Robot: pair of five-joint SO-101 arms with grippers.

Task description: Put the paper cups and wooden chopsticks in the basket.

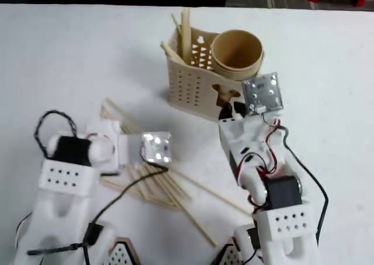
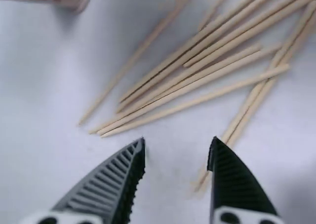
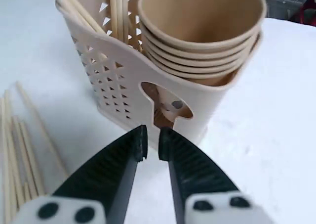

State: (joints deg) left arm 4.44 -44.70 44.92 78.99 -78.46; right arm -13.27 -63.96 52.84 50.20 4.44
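Now my left gripper (image 2: pixel 177 142) gapes above some ten loose chopsticks (image 2: pixel 197 79). My right gripper (image 3: pixel 153 132), nearly closed, faces five cups (image 3: pixel 202 21) in the basket (image 3: pixel 113 70).

Beige perforated plastic basket (image 1: pixel 187 86) stands upright on white bench (image 1: pixel 70 54), w/ cut-out hole in one wall. Stack of several tan paper cups (image 1: pixel 236 54) nested mouth-up in one compartment. A few pale wooden chopsticks (image 1: pixel 184 28) stand tilted in the other, tips above rim. Loose chopsticks (image 1: pixel 160 186) lie flat, fanned & overlapping, near basket on its cut-out side, not touching it.
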